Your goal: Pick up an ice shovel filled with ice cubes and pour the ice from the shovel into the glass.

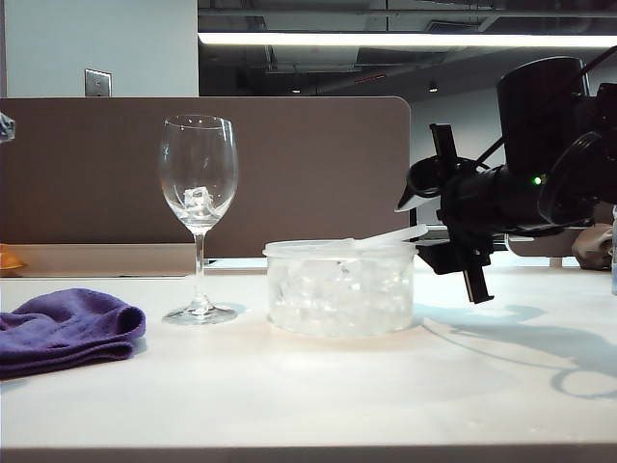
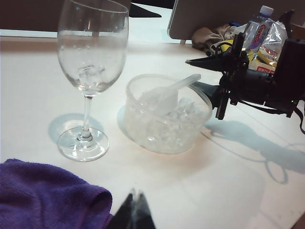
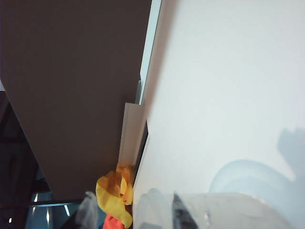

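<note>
The glass stands upright left of centre with one ice cube in its bowl. To its right is a low clear tub full of ice cubes. The ice shovel lies in the tub, bowl on the ice and handle sticking out over the rim toward the right. My right gripper is open and turned on its side, with the handle's end between its fingers. My left gripper is shut and empty, hovering beside the cloth.
A crumpled purple cloth lies at the front left, near the glass's foot. A water bottle and snack bags sit behind the right arm. A brown partition closes off the back of the table.
</note>
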